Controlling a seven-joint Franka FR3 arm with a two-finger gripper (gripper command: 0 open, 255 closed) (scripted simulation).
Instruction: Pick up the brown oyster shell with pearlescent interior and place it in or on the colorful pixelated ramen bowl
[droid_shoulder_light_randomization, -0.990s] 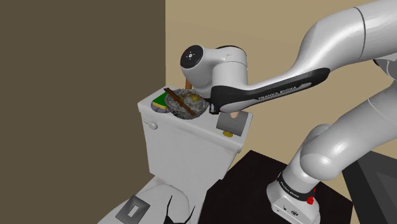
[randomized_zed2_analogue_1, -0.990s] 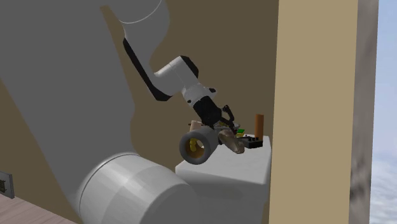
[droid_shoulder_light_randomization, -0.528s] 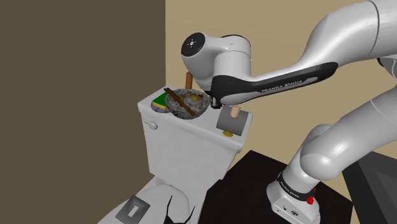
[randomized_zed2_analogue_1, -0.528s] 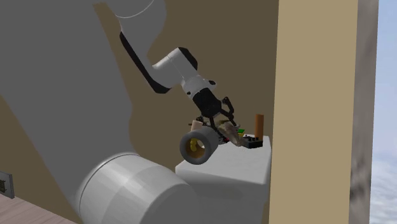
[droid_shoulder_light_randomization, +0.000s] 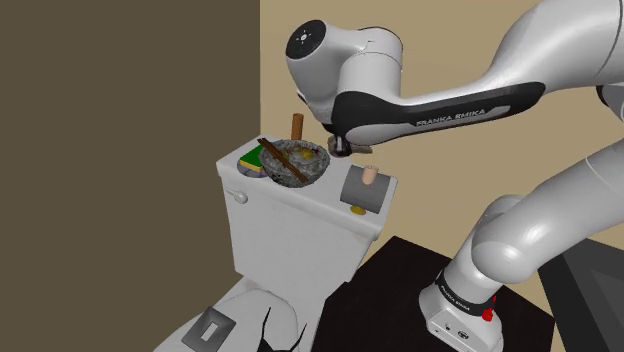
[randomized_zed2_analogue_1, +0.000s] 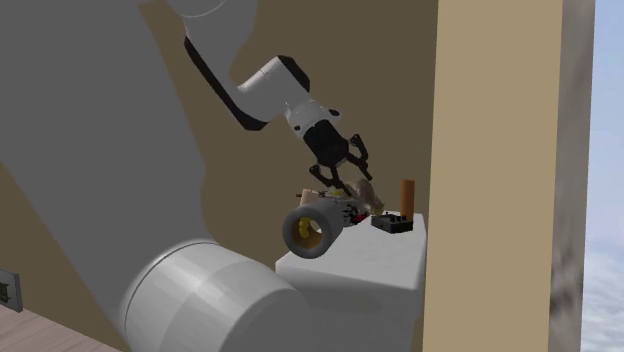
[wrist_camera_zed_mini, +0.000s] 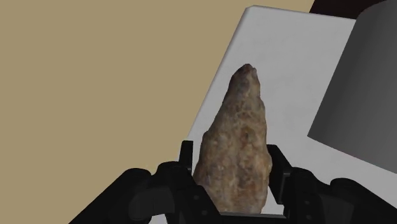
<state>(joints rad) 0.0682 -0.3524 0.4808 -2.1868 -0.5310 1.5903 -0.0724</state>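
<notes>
Grip check: end effector (wrist_camera_zed_mini: 230, 160) clamped on the brown oyster shell (wrist_camera_zed_mini: 235, 143), up in the air over the toilet tank lid (droid_shoulder_light_randomization: 330, 200), just beside and above the speckled ramen bowl (droid_shoulder_light_randomization: 296, 163). Could easily slip or swivel on the carry (only pinched at the fat end, rough lumpy surface). Could also clip the bowl rim or the stick (droid_shoulder_light_randomization: 275, 160) lying across it if lowered too early. Long axis straight along the end effector, narrow tip pointing away from it, slanting down toward the tank in the second exterior view.
</notes>
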